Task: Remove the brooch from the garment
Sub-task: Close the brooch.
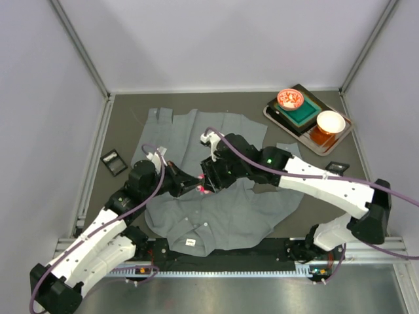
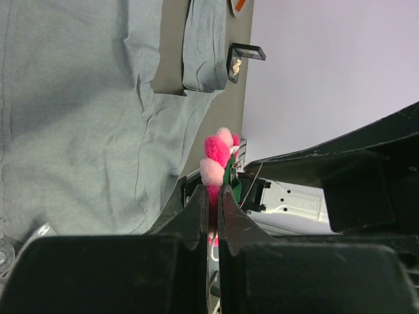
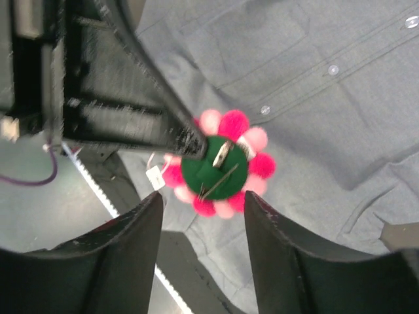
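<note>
The brooch (image 3: 219, 170) is a ring of pink pom-poms around a green felt back, with its metal pin showing on the green side. My left gripper (image 2: 213, 190) is shut on its edge and holds it above the garment (image 1: 222, 209), a grey button-up shirt spread on the table. My right gripper (image 3: 204, 203) is open, one finger on each side just short of the brooch, touching nothing. From above, both grippers meet over the shirt's middle, around the brooch (image 1: 204, 190).
A tray (image 1: 273, 112) at the back right carries a red-patterned bowl (image 1: 290, 99), a white bowl (image 1: 330, 121) and a green block. Small black boxes lie at the left (image 1: 113, 162) and right (image 1: 337, 167) of the shirt. Walls enclose three sides.
</note>
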Robot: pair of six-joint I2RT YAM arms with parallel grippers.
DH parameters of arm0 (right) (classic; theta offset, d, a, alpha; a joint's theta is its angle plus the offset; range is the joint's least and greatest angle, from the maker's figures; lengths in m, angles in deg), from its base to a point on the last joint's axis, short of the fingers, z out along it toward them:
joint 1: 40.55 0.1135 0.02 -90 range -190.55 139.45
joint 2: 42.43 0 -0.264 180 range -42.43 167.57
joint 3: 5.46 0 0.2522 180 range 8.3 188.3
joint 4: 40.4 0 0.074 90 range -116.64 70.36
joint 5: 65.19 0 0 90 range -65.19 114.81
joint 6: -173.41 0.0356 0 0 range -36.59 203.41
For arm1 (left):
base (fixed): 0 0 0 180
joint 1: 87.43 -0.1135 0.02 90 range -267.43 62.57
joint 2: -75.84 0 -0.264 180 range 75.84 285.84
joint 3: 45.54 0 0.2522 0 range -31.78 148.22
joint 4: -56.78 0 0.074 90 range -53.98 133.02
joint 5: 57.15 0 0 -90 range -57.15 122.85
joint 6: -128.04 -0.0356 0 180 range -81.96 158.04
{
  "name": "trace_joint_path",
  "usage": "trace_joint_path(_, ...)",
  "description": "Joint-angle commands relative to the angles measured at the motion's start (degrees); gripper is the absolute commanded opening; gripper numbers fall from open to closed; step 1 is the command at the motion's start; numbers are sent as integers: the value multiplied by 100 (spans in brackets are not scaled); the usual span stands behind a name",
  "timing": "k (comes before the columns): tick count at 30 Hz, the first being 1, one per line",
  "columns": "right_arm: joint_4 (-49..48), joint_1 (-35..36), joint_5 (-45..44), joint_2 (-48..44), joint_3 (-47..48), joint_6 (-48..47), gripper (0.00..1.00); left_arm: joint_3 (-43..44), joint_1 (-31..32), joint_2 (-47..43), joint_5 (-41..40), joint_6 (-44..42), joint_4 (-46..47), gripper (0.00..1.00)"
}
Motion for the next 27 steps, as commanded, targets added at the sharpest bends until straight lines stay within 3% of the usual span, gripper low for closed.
trace_joint_path(1, -147, -150, 552, -892, -252, 52, 55, -252, 0, -107, 324, -525, 821, 0)
trace_joint_path(7, -901, -1213, 2415, -1621, -1253, 140, 64, -656, 0, -107, 842, -745, 1919, 0)
trace_joint_path(12, -3269, -1548, 3505, -2026, -2774, 1121, 69, -990, 0, -239, 1010, -492, 2605, 0)
trace_joint_path(18, -6038, -1557, 3709, -2167, -4049, 2396, 68, -1237, -9, -301, 1177, -306, 3151, 0)
trace_joint_path(27, -7898, -1557, 3744, -1930, -4823, 3127, 53, -1333, 0, -283, 1309, -166, 3529, 0)
